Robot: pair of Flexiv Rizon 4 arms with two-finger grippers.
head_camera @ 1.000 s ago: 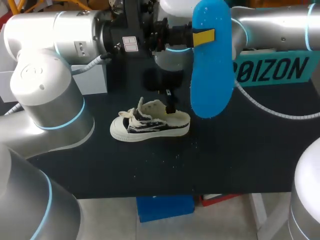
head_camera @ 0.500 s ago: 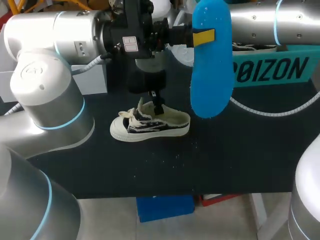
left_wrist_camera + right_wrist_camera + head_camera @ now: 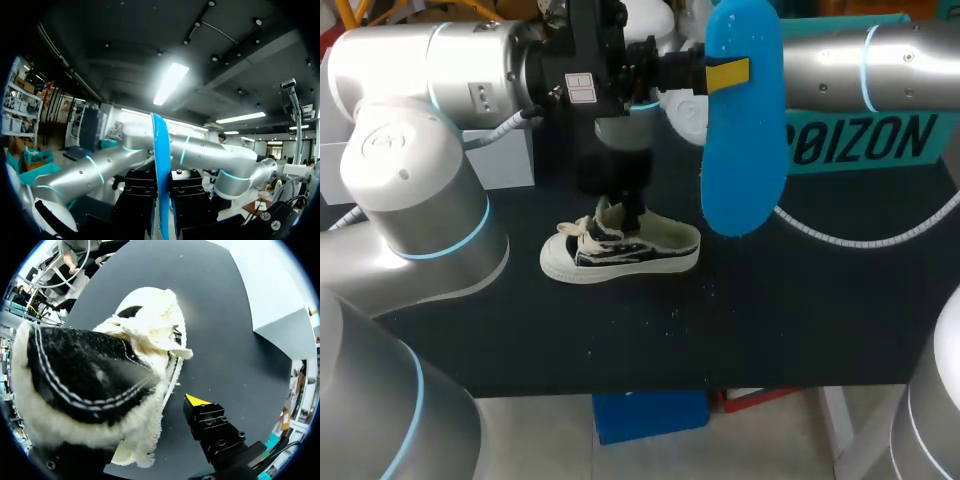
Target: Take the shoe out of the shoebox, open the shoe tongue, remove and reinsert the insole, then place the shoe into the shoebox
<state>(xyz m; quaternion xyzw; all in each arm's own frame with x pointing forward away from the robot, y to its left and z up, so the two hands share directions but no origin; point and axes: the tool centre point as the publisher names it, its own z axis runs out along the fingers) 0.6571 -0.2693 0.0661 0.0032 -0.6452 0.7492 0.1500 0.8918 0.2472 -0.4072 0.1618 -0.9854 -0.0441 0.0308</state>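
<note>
Left hand clamped on blue insole, held upright high over tabletop; right hand spread, down at shoe; shoe collar between fingers, visible fingertip just clear of fabric; shoebox beyond left hand.

left gripper: clamps blue insole upright | shoe: on table
</note>
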